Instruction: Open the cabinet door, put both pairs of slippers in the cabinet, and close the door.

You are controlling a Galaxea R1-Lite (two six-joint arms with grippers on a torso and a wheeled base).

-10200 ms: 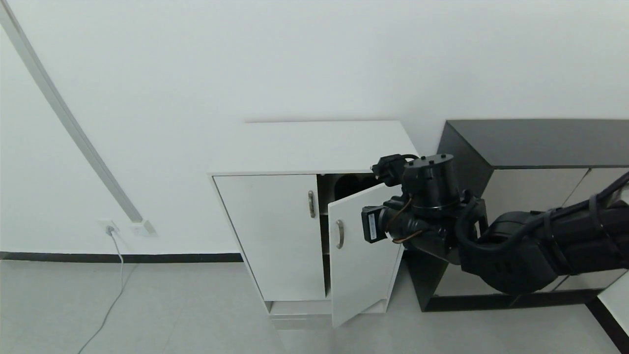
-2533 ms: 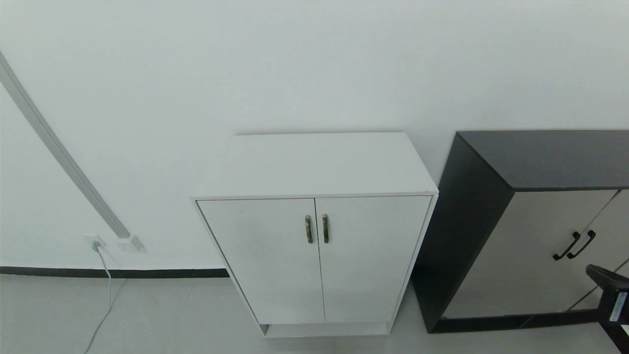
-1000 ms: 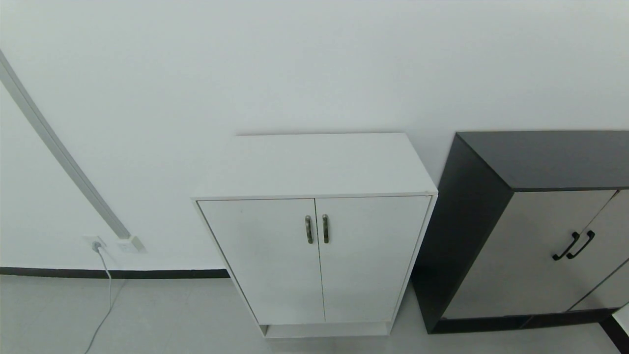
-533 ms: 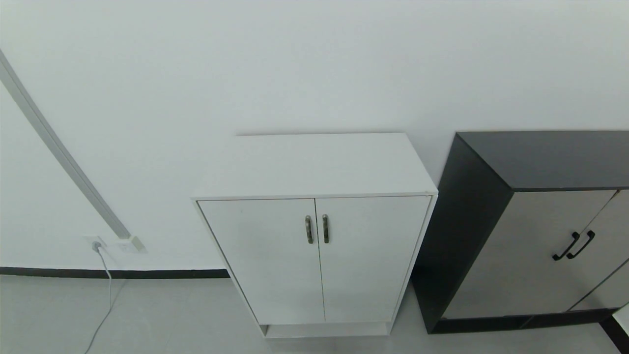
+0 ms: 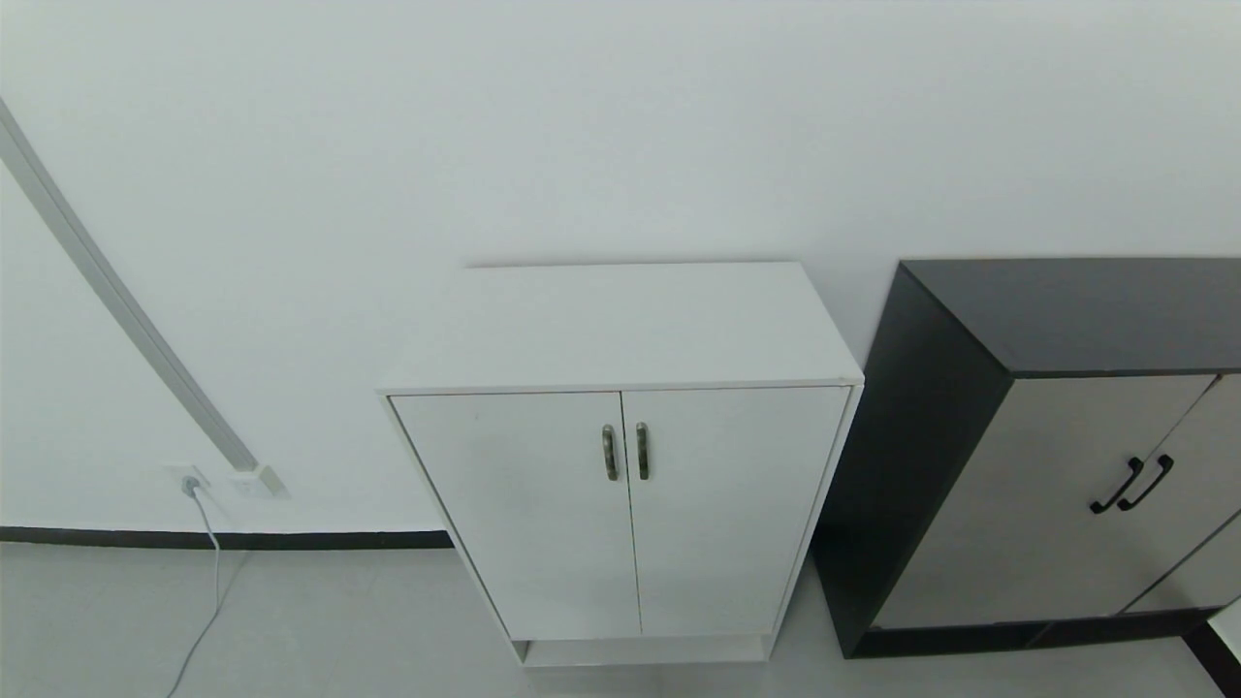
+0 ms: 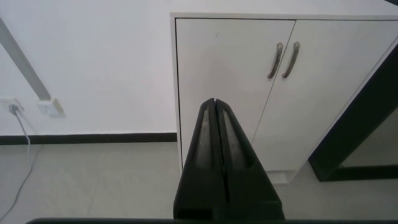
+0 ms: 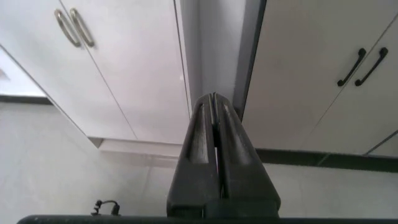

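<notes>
- Cabinet (image 5: 620,330): white, two-door, standing against the wall on the floor, just beside a dark cabinet (image 5: 931,456) on the robot's right.
- Left door (image 5: 524,514) and right door (image 5: 727,514): both flush shut, their edges meeting at the middle.
- Handles: left handle (image 5: 609,453) and right handle (image 5: 642,451), upright bars side by side at the centre seam.
- Slippers: whether they lie inside cannot be told through the shut doors.
- Left gripper (image 6: 215,102): fingers pressed together, holding nothing, well apart from the cabinet and aimed toward its left door.
- Right gripper (image 7: 213,98): fingers likewise pressed together and empty, aimed toward the seam between the white and dark cabinets.
- Step in hand, as judged: doors closed and both arms clear of them, so this is either the finish or the state before opening.
- Next move, if any remains: part one gripper's fingers, take a handle, and pull along the hinge arc.
- Also present: wall socket (image 5: 191,480) with cable (image 5: 208,601) trailing to the floor.
</notes>
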